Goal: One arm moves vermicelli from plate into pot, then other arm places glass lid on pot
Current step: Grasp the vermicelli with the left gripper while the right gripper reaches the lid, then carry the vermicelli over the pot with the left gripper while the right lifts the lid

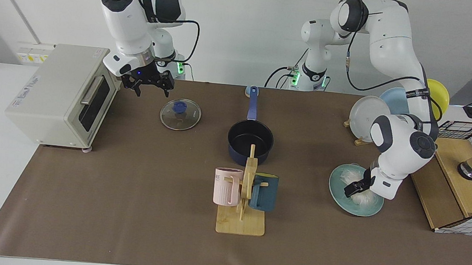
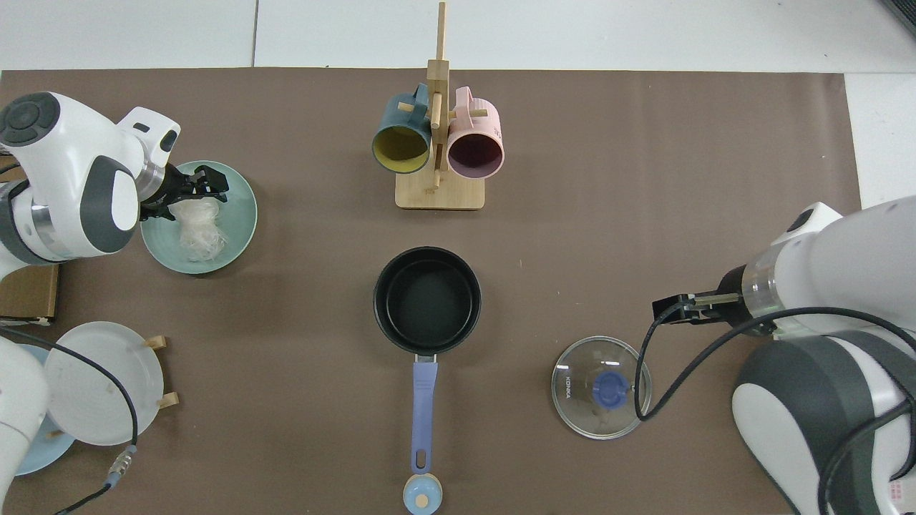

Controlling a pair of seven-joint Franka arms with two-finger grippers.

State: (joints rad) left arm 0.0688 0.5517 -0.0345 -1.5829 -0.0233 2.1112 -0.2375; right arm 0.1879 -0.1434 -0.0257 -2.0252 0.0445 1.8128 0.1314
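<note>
The vermicelli (image 1: 365, 198) (image 2: 197, 230) lies in a loose white bundle on the teal plate (image 1: 340, 200) (image 2: 242, 214) at the right of the facing view. My left gripper (image 1: 353, 189) (image 2: 205, 186) hangs low over the bundle's edge, open, with the strands just under its fingertips. The navy pot (image 1: 250, 140) (image 2: 427, 300) stands mid-table with nothing in it, its blue handle pointing toward the arm bases. The glass lid (image 1: 180, 114) (image 2: 601, 386) lies flat on the mat. My right gripper (image 1: 147, 87) (image 2: 669, 312) hovers open above the mat, between the toaster oven and the lid.
A toaster oven (image 1: 59, 95) stands at the left edge of the facing view. A wooden mug rack (image 1: 244, 189) with a pink and a dark teal mug stands in front of the pot. A plate rack (image 1: 370, 114) and a wooden box (image 1: 462, 182) flank the plate.
</note>
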